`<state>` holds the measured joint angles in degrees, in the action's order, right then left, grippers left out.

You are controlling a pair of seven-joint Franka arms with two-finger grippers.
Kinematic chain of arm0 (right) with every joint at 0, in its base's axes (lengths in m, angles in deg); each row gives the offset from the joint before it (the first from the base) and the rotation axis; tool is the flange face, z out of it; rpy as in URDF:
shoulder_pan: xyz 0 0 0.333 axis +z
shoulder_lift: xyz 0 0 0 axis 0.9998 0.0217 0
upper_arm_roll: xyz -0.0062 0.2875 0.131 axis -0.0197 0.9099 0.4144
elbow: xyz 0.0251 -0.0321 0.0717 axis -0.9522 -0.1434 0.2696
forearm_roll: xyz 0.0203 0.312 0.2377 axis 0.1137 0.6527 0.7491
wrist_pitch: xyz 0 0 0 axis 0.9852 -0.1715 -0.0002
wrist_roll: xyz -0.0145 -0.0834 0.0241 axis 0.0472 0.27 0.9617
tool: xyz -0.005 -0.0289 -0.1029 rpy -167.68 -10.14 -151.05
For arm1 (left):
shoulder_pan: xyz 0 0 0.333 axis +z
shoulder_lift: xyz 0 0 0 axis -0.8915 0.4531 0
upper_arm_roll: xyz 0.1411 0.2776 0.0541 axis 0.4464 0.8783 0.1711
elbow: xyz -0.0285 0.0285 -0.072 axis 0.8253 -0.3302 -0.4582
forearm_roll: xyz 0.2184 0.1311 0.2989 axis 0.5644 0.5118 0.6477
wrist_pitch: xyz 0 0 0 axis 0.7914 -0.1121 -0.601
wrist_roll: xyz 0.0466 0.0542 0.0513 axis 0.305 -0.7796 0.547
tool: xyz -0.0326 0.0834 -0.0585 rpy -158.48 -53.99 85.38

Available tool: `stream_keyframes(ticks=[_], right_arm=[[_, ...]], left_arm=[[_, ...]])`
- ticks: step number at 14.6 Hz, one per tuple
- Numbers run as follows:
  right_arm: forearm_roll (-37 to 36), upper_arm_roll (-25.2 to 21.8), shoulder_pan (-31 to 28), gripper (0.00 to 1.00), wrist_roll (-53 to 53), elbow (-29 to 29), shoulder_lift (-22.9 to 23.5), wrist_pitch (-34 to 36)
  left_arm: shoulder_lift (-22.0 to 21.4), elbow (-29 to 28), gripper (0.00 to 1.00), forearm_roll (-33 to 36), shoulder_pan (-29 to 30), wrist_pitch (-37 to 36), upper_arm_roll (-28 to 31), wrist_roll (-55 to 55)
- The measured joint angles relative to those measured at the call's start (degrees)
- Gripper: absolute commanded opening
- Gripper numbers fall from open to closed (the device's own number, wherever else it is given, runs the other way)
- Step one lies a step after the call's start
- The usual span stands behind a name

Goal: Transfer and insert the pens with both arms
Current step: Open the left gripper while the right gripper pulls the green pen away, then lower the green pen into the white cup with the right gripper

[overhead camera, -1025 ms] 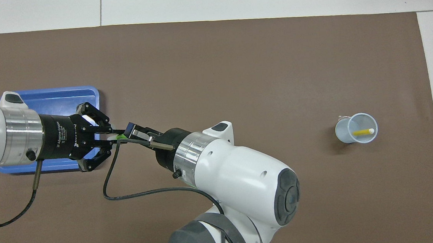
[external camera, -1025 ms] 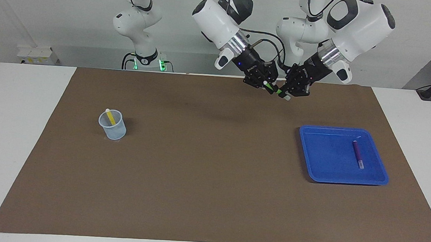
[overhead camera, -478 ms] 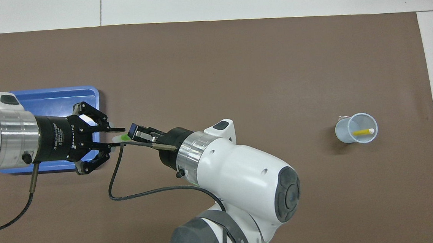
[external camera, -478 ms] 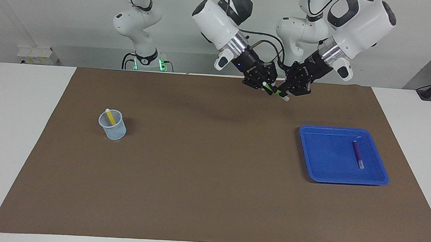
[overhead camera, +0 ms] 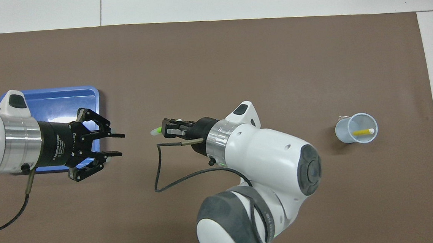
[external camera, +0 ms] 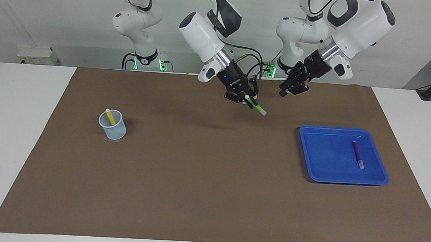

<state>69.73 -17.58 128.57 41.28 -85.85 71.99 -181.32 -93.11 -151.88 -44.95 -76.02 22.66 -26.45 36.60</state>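
My right gripper (external camera: 248, 99) (overhead camera: 165, 130) is shut on the green pen (external camera: 257, 107) (overhead camera: 156, 131), which hangs in the air over the brown mat, its whitish cap pointing away from the fingers. My left gripper (external camera: 285, 92) (overhead camera: 118, 144) stands open and holds nothing, raised over the mat beside the blue tray (external camera: 313, 158) (overhead camera: 85, 92). The purple pen (external camera: 357, 154) lies in that tray; the left arm hides it in the overhead view. The yellow pen (external camera: 110, 118) (overhead camera: 362, 131) stands in a clear cup (external camera: 112, 125) (overhead camera: 356, 128) toward the right arm's end of the table.
The brown mat (external camera: 196, 180) (overhead camera: 235, 59) covers most of the white table. A black cable (overhead camera: 167, 178) loops from the right wrist over the mat.
The left gripper has opened and let go of the green pen, but has hardly moved from its place. The right gripper has carried the pen away from it, toward the cup's end of the table.
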Motion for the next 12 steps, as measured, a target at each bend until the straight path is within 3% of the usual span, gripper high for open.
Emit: stream_keyframes(ticks=[3,9,12], right_arm=[[-2.8,-0.3,-6.9,0.00,8.1,-0.8,-4.1,11.2],[-23.6,-0.6,-24.2,0.00,18.1,-1.0,-13.8,39.4],[-32.2,-0.7,-32.9,0.00,29.2,-1.5,-15.8,47.0]], left_arm=[[-1.2,-1.5,0.36,6.5,3.1,-3.7,0.5,-19.4],[-2.3,-3.1,0.38,18.6,12.4,-4.5,0.9,-56.0],[-2.0,-4.4,0.38,23.3,17.1,-2.0,1.1,-69.7]])
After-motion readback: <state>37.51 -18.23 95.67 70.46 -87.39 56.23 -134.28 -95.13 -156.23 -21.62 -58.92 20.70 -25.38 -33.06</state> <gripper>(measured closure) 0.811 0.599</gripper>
